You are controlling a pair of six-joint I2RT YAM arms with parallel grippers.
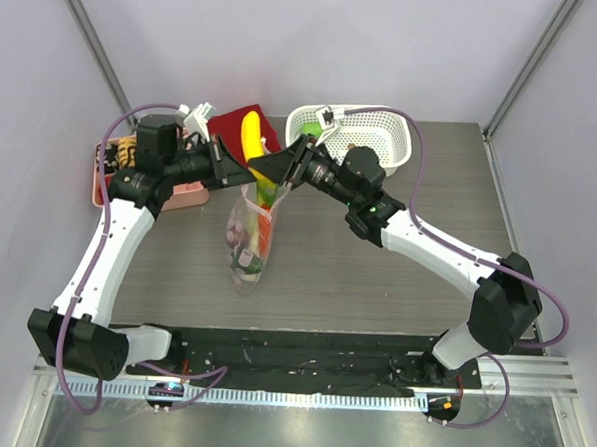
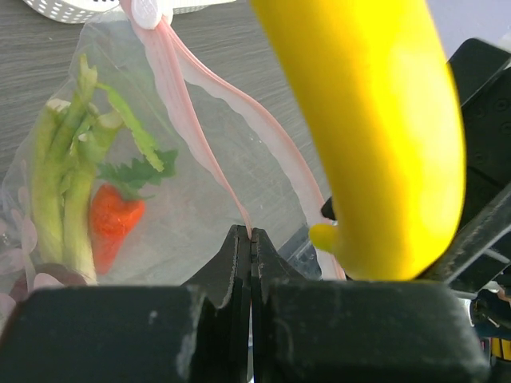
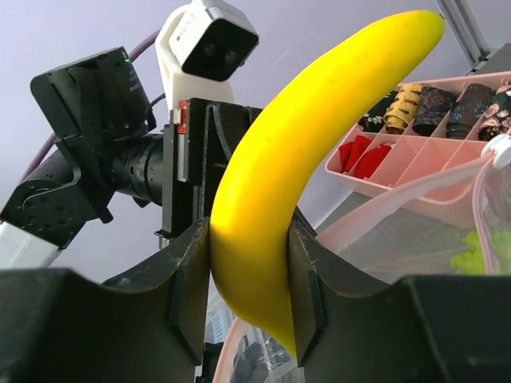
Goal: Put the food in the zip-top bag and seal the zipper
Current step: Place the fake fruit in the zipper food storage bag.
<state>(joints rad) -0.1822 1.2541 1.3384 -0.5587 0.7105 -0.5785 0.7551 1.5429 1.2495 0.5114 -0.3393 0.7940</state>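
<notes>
Right tool (image 3: 249, 289) clamps banana (image 3: 319, 120), lower tip hidden; left tool (image 2: 251, 243) pinches bag (image 2: 188, 187) rim.

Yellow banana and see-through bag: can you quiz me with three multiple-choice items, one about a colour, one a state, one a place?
1. The thin zipper strip along the clear dotted plastic bag is: A) blue B) pale pink C) black
2. The left pincer is: A) shut on the zipper strip B) wide open C) shut on nothing
3. The yellow curved toy banana sits: A) inside the bag B) in the left pincer C) between the right pincer's fingers

Answers: B, the left wrist view shows it pink; A, its fingers meet with the strip pinched between them; C, the right wrist view shows black fingers pressing both its sides.
</notes>
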